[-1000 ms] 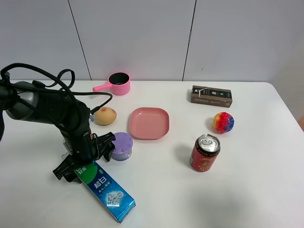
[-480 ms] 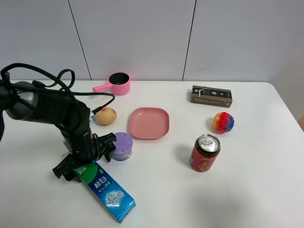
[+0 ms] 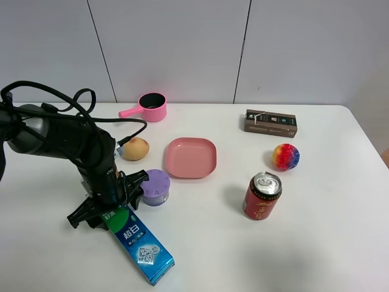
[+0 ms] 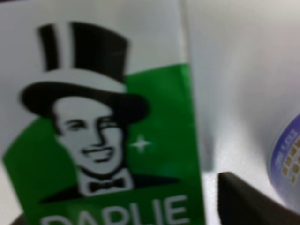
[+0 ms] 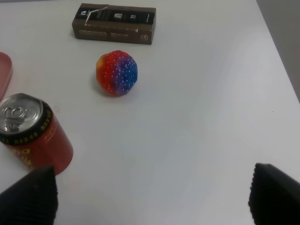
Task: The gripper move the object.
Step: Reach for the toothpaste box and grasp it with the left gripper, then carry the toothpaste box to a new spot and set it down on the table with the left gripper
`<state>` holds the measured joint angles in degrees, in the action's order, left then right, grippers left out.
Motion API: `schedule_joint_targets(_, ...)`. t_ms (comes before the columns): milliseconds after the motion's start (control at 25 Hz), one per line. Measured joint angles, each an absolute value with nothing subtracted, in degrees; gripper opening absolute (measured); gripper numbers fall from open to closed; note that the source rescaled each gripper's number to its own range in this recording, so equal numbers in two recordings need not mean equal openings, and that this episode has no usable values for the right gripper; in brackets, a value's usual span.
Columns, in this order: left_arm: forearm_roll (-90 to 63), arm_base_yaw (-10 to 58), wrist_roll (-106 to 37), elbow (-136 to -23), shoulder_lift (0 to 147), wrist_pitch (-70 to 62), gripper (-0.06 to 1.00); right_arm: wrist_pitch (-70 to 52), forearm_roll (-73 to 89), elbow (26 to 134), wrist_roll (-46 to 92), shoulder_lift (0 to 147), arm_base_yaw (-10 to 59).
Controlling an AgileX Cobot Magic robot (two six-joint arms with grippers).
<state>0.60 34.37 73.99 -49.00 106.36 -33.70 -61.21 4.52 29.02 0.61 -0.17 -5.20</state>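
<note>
White table [image 3: 316, 255] holds the toothpaste box [image 3: 140, 249] at lower left, its green end straddled by the left gripper [image 3: 108, 208], jaws apart.

A white surface [image 3: 316, 243] with rounded far corners stands against a pale grey panelled wall [image 3: 176, 48] crossed by thin dark seams.

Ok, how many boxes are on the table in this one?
2. The toothpaste box lies at the front left of the high view; the dark brown box sits at the back right. Nothing suggests a hidden one.
</note>
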Motion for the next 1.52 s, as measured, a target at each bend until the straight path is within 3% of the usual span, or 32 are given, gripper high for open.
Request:
schedule_joint_targets(80, 0.6, 34.37, 73.99, -49.0, 106.36, -33.65, 0.0, -61.21, 4.52, 29.02, 0.61, -0.17, -5.2)
schedule_joint_targets(920, 2.09, 34.37, 69.22, -49.0, 105.39, -35.08, 0.0, -61.21, 4.52, 29.02, 0.61, -0.17, -5.2)
schedule_joint_targets(1520, 4.71, 34.37, 66.56, -49.0, 86.03, -48.18, 0.0, -61.21, 4.52, 29.02, 0.61, -0.17, -5.2)
